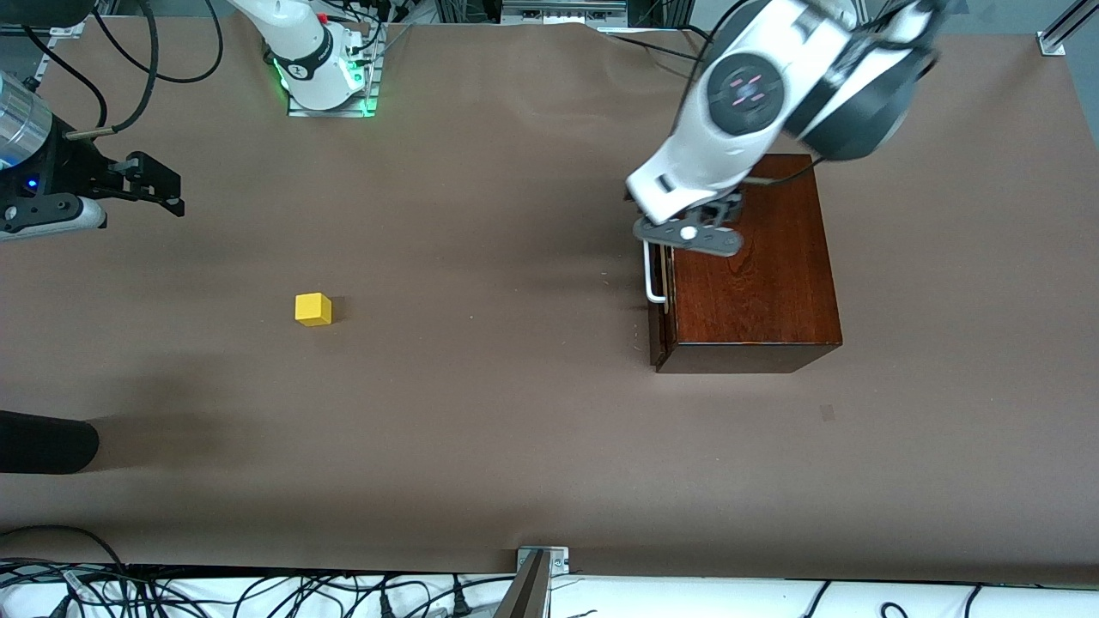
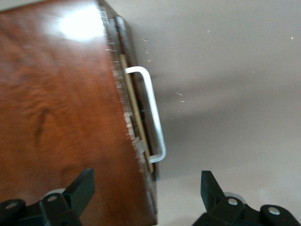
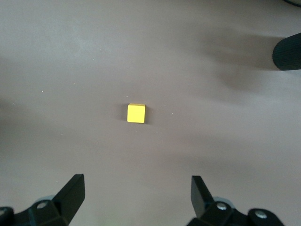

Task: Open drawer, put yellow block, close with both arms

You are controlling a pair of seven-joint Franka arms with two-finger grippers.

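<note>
The dark mahogany box (image 1: 755, 275) stands toward the left arm's end of the table. Its drawer (image 1: 659, 283) faces the table's middle and is out by a crack; a pale wood strip (image 2: 134, 117) shows beside the white bar handle (image 1: 652, 273) (image 2: 153, 113). My left gripper (image 1: 687, 233) (image 2: 146, 188) is open, in the air over the box's front edge at one end of the handle, touching nothing. The yellow block (image 1: 313, 309) (image 3: 136, 113) lies on the bare table. My right gripper (image 1: 154, 184) (image 3: 137, 188) is open and empty, up over the table at the right arm's end, apart from the block.
A black rounded object (image 1: 43, 442) (image 3: 287, 52) juts in over the table at the right arm's end, nearer the front camera than the block. The right arm's base (image 1: 326, 73) stands at the table's back edge. A metal bracket (image 1: 541, 562) and cables line the front edge.
</note>
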